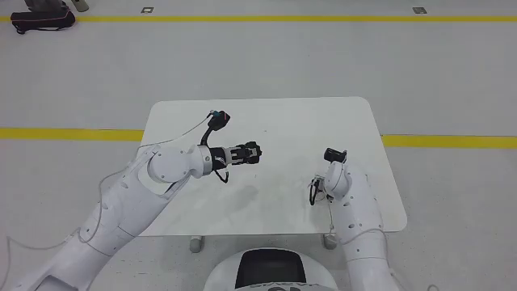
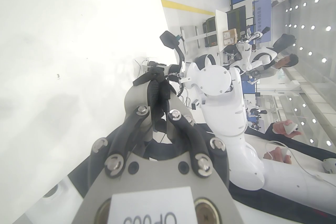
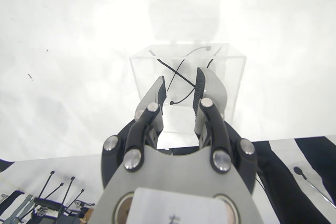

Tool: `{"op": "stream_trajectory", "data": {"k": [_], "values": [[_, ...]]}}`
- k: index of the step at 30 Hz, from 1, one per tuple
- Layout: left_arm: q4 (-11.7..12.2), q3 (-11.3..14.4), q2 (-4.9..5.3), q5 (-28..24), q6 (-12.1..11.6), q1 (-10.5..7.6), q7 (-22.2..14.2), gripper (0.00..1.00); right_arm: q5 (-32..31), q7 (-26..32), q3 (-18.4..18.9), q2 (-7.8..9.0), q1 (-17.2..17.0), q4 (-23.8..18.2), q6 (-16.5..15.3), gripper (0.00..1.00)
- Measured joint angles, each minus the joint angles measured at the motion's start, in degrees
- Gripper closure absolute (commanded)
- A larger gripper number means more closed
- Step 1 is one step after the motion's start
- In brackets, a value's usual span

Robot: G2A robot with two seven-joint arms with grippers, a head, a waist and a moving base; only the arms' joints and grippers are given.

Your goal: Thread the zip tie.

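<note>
The white desk (image 1: 275, 117) carries a clear box (image 3: 237, 83), which stands on the desk and appears to serve as the stock bin, its see-through walls letting the contents be judged from outside. The right pincer (image 3: 180, 80) hangs above the desk with its jaws partly open and pointed at the box. That stance suits reaching in for a pick rather than carrying anything, and nothing lies between its pads. The left pincer (image 2: 157, 87) is held over the middle of the desk with its jaws pressed narrow together. Whether a tie is pinched there cannot be told, though the raised pose would suit presenting one for threading. The black zip ties (image 3: 175, 72) lie crossed and loose inside the box on the desk, so none looks threaded yet.
</note>
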Motion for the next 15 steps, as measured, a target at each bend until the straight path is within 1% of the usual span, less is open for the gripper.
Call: {"op": "stream_trajectory", "data": {"k": [15], "values": [[0.0, 0.0, 0.00, 0.0, 0.0, 0.00, 0.0, 1.00, 0.0, -1.2, 0.3, 0.13, 2.1, 3.9, 0.0, 0.78]]}}
